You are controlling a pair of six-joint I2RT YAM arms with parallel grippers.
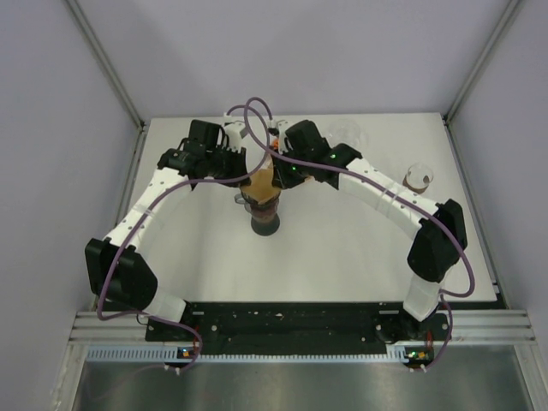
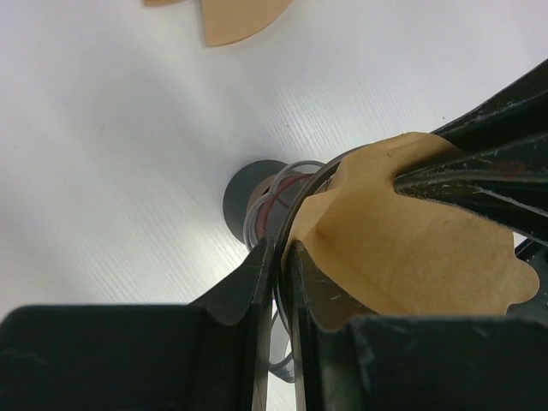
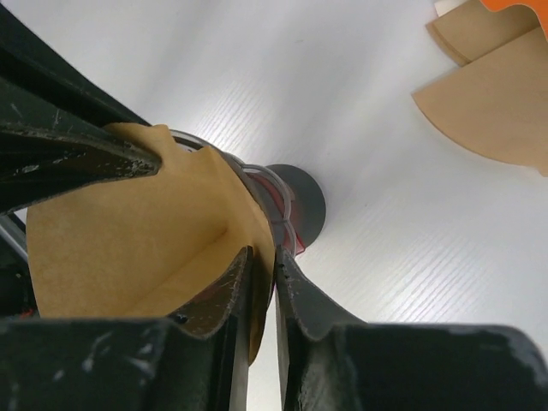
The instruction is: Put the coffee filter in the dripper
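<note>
The brown paper coffee filter stands opened into a cone over the dripper, a clear wire-ringed cone on a dark round base at the table's middle. My left gripper is shut on the filter's edge, together with the dripper's rim. My right gripper is shut on the opposite edge of the filter, one finger inside the cone and one outside. In each wrist view the other gripper's fingers pinch the far edge. How deep the filter sits is hidden.
Spare brown filters lie flat on the white table just behind the dripper, next to an orange piece; they show again in the left wrist view. A small round object sits at the right and a clear item at the back.
</note>
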